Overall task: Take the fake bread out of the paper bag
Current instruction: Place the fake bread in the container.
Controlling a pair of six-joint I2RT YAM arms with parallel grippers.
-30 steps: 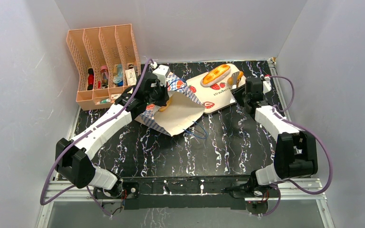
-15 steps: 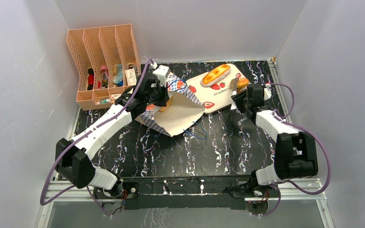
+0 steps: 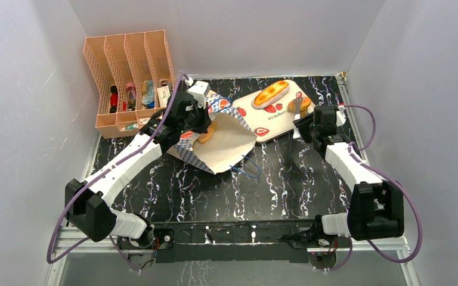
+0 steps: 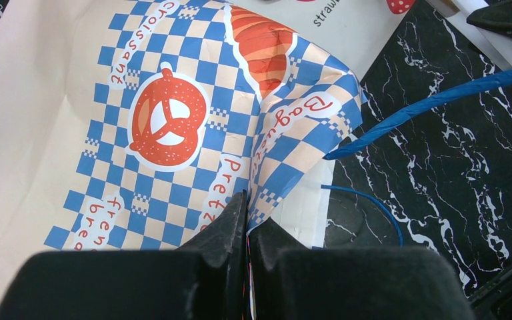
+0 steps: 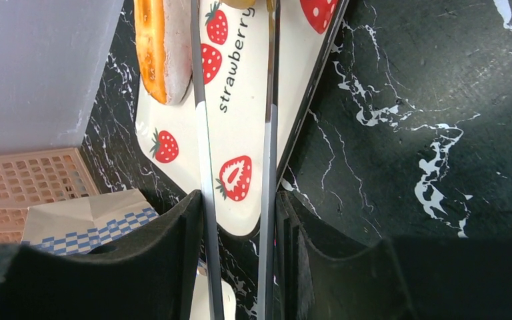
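the left gripper [image 4: 247, 200] is pinched tight on the checkered edge of the paper bag [image 3: 226, 146], which lies on its side on the table [image 3: 274, 179]. one golden bread piece [image 3: 206, 132] sits in the bag's mouth, just below that gripper. the right gripper [image 5: 240, 200] holds metal tongs [image 5: 270, 100] at a narrow spread, over the strawberry tray [image 5: 293, 53]. a golden ring [image 3: 303, 103] lies at the tong tips; the long loaf [image 3: 271, 93] rests on the tray further left.
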